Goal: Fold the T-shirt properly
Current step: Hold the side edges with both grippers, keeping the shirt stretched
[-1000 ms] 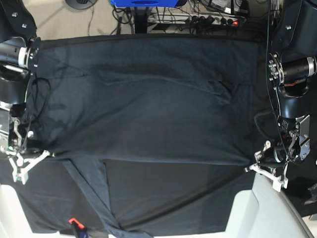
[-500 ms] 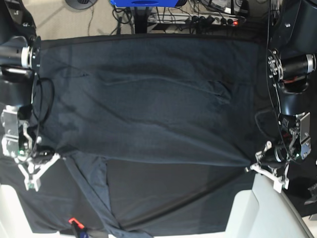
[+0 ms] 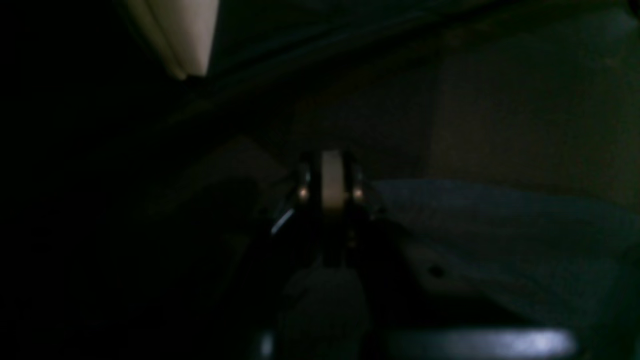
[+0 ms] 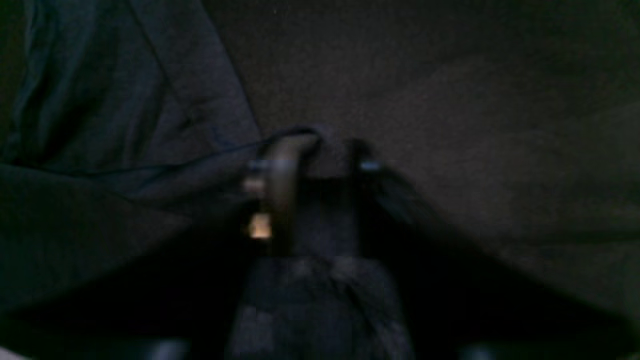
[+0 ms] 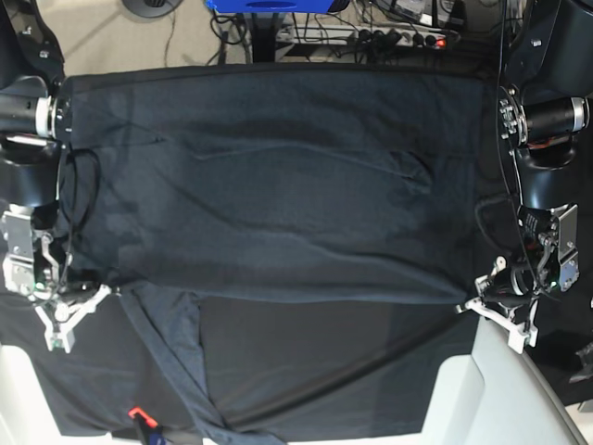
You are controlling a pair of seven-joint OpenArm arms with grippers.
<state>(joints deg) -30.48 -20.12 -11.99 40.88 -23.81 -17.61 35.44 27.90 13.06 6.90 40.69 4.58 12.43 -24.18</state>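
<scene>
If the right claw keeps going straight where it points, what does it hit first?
Probably the T-shirt edge just ahead of the right claw, then the black tablecloth beyond; the dark, blurred view hides depth.

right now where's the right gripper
In the base view the right gripper is at the left edge, fingers at the T-shirt's lower-left corner.

The right gripper (image 5: pixel 63 313) has parted its fingers — T-shirt (image 5: pixel 278 185) corner released.
</scene>
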